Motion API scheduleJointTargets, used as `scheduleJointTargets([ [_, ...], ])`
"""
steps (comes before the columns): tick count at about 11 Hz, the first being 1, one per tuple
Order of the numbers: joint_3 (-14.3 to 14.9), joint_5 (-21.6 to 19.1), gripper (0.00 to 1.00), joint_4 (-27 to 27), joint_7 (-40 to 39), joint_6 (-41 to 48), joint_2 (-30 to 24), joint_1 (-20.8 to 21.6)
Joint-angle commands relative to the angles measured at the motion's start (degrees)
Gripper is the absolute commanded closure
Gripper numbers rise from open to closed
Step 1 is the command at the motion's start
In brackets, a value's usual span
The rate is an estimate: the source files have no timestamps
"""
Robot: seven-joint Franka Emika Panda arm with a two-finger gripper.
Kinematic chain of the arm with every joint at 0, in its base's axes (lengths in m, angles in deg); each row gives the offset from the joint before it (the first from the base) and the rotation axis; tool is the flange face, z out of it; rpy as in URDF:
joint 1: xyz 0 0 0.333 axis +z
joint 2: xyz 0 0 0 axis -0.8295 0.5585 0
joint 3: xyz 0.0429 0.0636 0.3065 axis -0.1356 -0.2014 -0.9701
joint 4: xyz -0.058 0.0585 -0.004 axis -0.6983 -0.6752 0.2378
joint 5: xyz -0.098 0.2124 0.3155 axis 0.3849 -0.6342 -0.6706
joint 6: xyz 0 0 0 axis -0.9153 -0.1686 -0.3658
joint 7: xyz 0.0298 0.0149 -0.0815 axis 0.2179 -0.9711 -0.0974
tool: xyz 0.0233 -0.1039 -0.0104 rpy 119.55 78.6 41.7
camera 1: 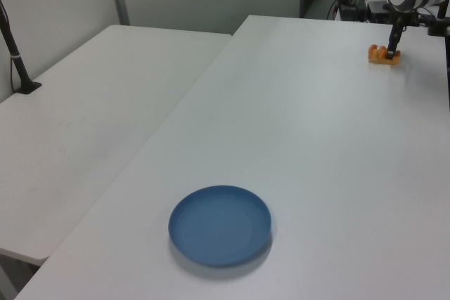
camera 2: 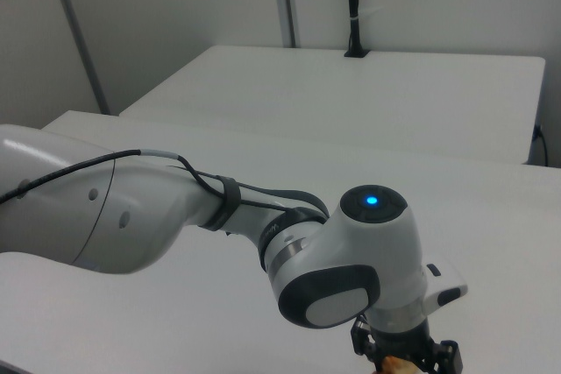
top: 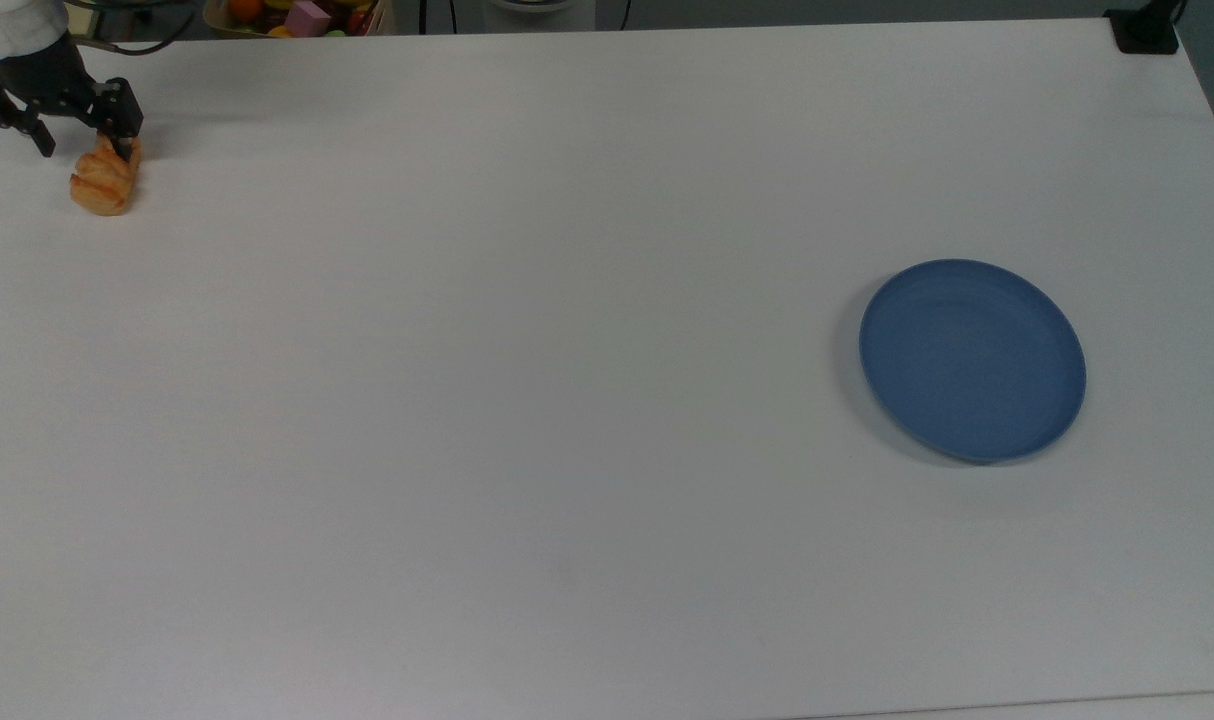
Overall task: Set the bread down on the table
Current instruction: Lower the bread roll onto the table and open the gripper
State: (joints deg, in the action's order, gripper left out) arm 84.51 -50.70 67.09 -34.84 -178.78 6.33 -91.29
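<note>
The bread (top: 105,178), a small golden-orange ridged roll, lies on the white table (top: 567,420) near the top view's far left corner. My gripper (top: 81,143) stands over its far end, open, with one black finger touching the roll's top right and the other finger clear of it at its left. In the left view the bread (camera 1: 382,55) rests at the table's (camera 1: 316,138) far right, with the gripper (camera 1: 394,50) right above it. The right view has the arm's white wrist looming over the gripper (camera 2: 405,360), with a sliver of bread (camera 2: 396,366) under it.
A round blue plate (top: 972,360) sits bare on the top view's right, far from the bread. A box of colourful toys (top: 302,15) stands past the far edge. A black clamp (top: 1145,30) occupies the far right corner. A second white table (camera 1: 91,117) adjoins in the left view.
</note>
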Motion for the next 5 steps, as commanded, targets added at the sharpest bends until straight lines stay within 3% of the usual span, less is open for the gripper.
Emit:
scheduleJointTargets([
  [1,-0.55,-3.08,0.00,-0.14,-1.35,0.44,0.27,-0.17],
  [5,-0.55,-6.67,0.00,-0.22,-2.05,0.62,-0.08,-1.05],
])
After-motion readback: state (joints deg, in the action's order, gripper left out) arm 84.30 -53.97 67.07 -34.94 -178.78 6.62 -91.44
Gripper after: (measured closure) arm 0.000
